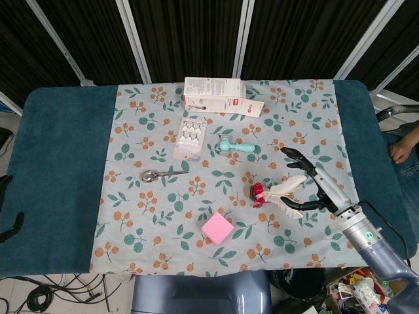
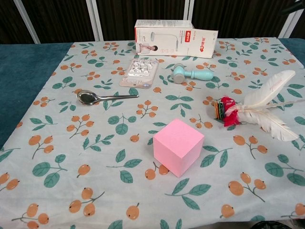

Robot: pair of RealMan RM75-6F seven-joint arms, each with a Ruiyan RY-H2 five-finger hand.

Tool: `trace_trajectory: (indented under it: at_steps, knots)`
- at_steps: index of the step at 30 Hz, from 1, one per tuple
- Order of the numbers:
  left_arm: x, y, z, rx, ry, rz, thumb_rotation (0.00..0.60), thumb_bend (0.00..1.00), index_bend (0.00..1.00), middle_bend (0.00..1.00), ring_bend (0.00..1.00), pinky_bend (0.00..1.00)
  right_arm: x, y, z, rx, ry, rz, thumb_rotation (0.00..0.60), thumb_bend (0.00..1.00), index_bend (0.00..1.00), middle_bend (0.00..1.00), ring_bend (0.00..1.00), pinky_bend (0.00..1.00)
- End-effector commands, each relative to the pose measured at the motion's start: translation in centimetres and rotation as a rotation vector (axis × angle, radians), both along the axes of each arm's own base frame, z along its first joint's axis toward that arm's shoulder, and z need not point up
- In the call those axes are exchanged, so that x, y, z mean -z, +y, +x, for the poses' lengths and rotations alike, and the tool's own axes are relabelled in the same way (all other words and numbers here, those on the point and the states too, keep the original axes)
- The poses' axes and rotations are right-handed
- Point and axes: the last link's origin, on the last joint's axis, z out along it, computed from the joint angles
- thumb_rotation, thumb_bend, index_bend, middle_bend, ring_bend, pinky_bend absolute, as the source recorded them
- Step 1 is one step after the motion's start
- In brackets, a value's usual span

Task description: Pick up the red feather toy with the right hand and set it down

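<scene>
1. Red feather toy (image 1: 272,192) lay right of the pink cube (image 2: 178,147), on the floral cloth (image 1: 163,229).
2. Right hand (image 1: 313,185) hovered spread high above the table, empty.
3. Feathers looked light and flimsy; gripping the firmer base seemed wiser.

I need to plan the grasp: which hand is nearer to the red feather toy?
The right hand. It is open high above the table. The left hand is at the table's far left edge.
</scene>
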Motion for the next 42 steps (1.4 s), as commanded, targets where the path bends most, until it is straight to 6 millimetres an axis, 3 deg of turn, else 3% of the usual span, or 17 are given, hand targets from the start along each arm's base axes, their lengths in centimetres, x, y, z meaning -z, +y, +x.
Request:
trace_trajectory:
  at_steps: [1, 28, 36, 42]
  knots:
    - [0.0, 0.0, 0.0, 0.000, 0.001, -0.001, 0.600, 0.39, 0.06, 0.08, 0.00, 0.00, -0.2, 0.0, 0.1, 0.001, -0.005, -0.001, 0.600, 0.18, 0.06, 0.04, 0.05, 0.14]
    - [-0.1, -0.1, -0.1, -0.003, 0.001, 0.004, 0.600, 0.39, 0.06, 0.08, 0.00, 0.00, 0.4, 0.1, 0.1, -0.007, 0.024, 0.002, 0.600, 0.18, 0.06, 0.04, 0.05, 0.14]
    - [-0.1, -0.1, 0.0, -0.002, 0.002, 0.003, 0.600, 0.39, 0.06, 0.08, 0.00, 0.00, 0.6, 0.8, -0.5, -0.015, 0.142, -0.070, 0.600, 0.18, 0.06, 0.04, 0.05, 0.14]
    - [-0.1, -0.1, 0.0, -0.001, 0.002, 0.003, 0.600, 0.39, 0.06, 0.08, 0.00, 0.00, 1.9, 2.1, -2.1, -0.052, 0.303, -0.135, 0.600, 0.18, 0.06, 0.04, 0.05, 0.14]
